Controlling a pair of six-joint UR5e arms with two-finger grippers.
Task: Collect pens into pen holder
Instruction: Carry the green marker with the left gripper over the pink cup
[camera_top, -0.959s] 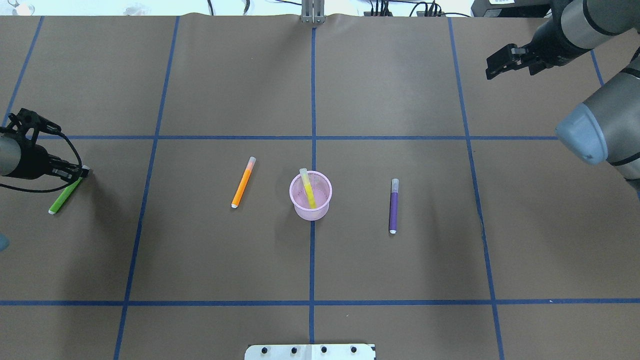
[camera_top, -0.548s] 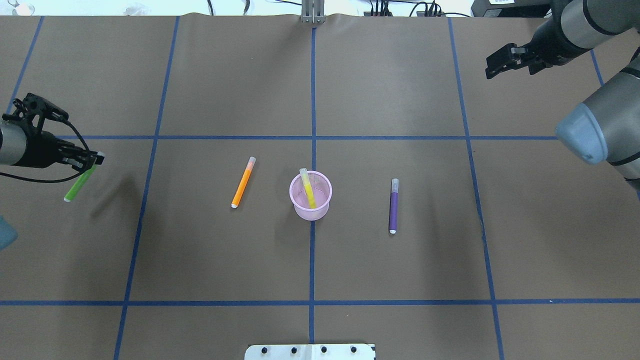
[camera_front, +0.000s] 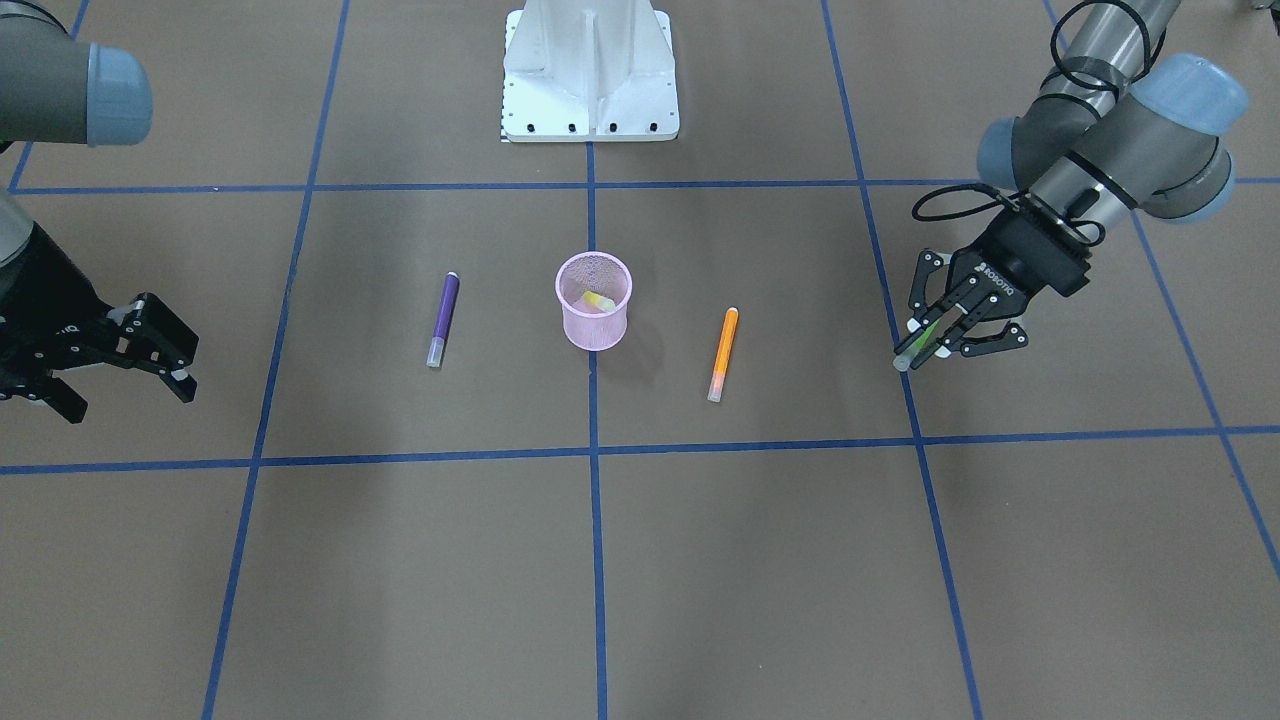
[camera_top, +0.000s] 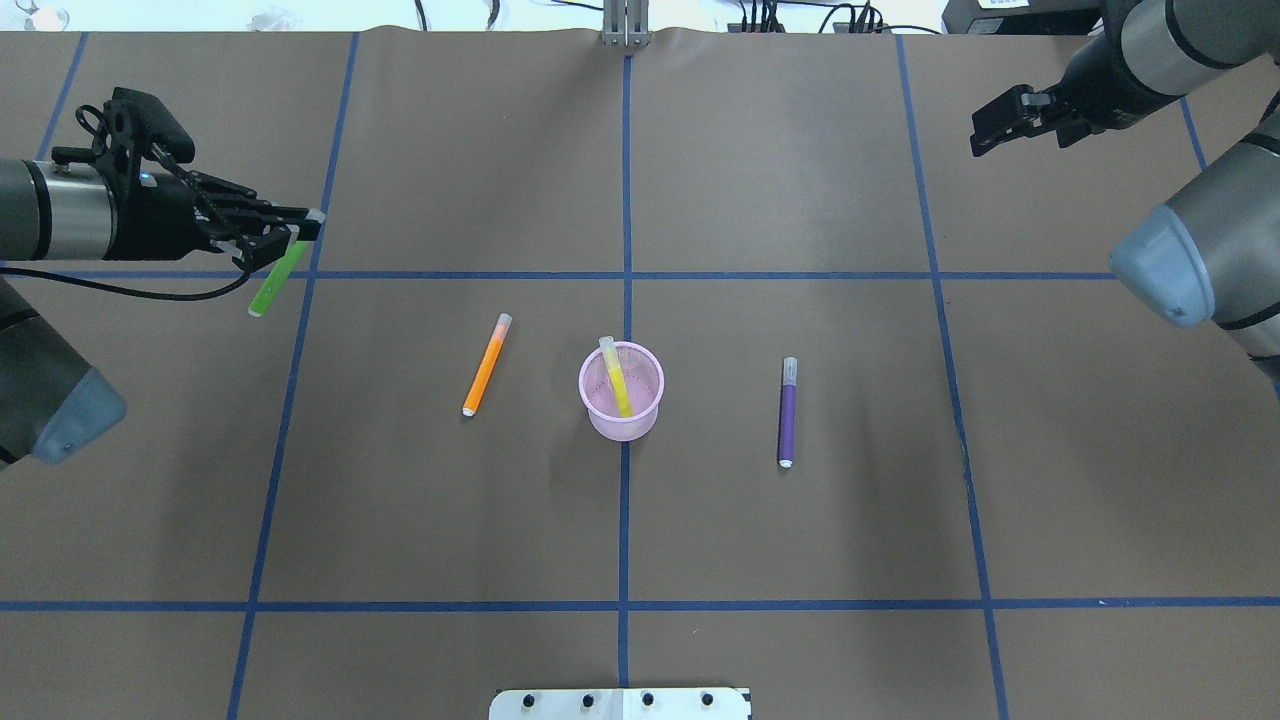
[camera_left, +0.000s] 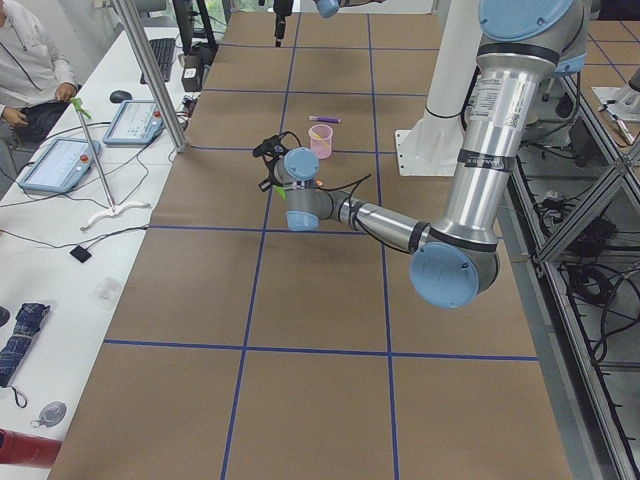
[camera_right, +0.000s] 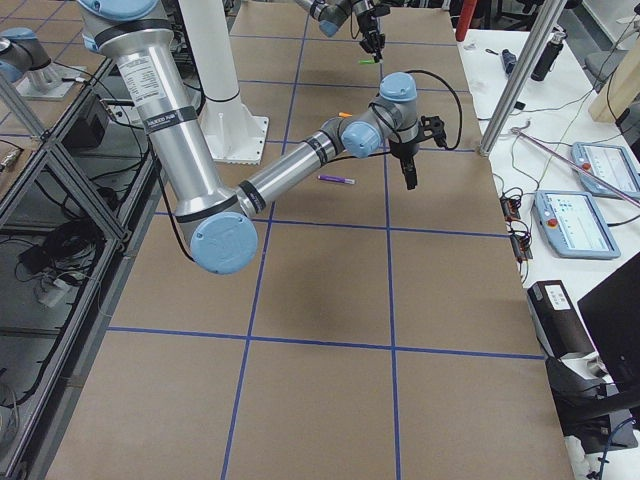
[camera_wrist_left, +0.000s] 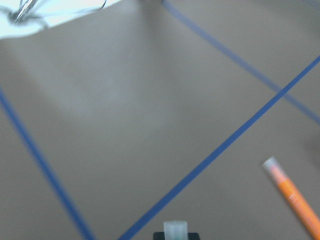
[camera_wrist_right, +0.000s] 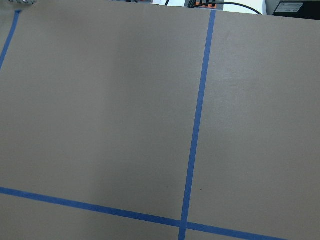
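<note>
The pink mesh pen holder (camera_top: 621, 392) (camera_front: 594, 300) stands at the table's middle with a yellow pen (camera_top: 615, 378) leaning inside it. An orange pen (camera_top: 487, 365) (camera_front: 722, 352) lies flat to its left in the overhead view, a purple pen (camera_top: 788, 412) (camera_front: 443, 318) to its right. My left gripper (camera_top: 290, 232) (camera_front: 930, 340) is shut on a green pen (camera_top: 272, 280), held tilted above the table, well left of the orange pen; the pen's cap (camera_wrist_left: 175, 228) shows in the left wrist view. My right gripper (camera_top: 978, 135) (camera_front: 130, 398) hovers open and empty at the far right.
Blue tape lines (camera_top: 626, 275) divide the brown table cover into squares. The robot's white base (camera_front: 590, 70) stands behind the holder. A side bench with tablets (camera_left: 60, 165) and a person's sleeve (camera_left: 30, 70) lies beyond the table's far edge.
My left gripper has lifted the green pen off the table's left edge and carried it away from the robot and toward the centre. The right arm has stayed still.
</note>
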